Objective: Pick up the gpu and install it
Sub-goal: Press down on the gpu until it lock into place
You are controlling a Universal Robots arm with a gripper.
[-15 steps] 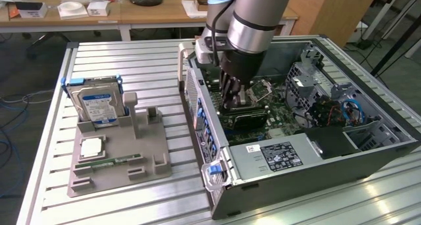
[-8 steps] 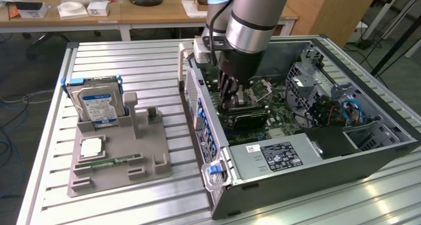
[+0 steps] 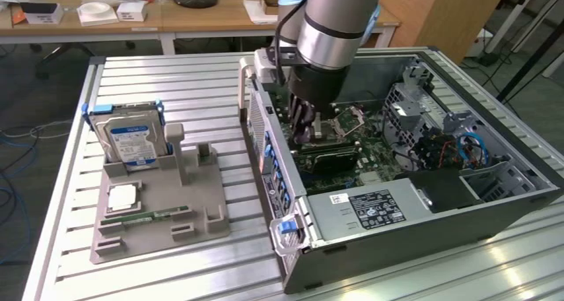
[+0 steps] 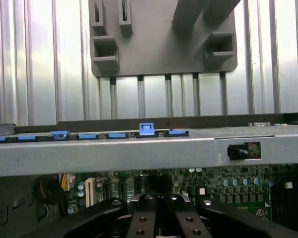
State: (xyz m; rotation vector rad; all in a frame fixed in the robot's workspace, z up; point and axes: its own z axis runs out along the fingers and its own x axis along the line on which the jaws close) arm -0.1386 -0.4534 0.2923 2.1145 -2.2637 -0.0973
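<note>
The arm is down inside the open computer case (image 3: 493, 202), and the gripper (image 3: 306, 126) hangs over the motherboard (image 3: 352, 162), close to the case wall nearest the grey parts holder (image 3: 158, 215). In the wrist view the black fingers (image 4: 144, 218) sit pressed together, fully closed, over the green board (image 4: 213, 183). A dark flat thing stands on edge just beneath the gripper in the exterior view, down at the board; whether that is the gpu cannot be told from here, but the fingers do not grip it.

Out on the slatted aluminium table (image 3: 150, 83), the holder carries a silver hard drive (image 3: 129, 137) with a blue and white label, standing upright at its far end. A square chip (image 3: 121, 197) lies flat on the holder, and nearer the camera a narrow green RAM stick (image 3: 145, 216) lies along it. An upright grey post (image 3: 176, 149) beside the hard drive holds nothing.

The case's power supply (image 3: 370, 212) sits at the near end with its label up. Blue cables (image 3: 471, 149) loop inside toward the exterior view's right. Blue clips (image 4: 147, 130) line the case wall in the wrist view.
</note>
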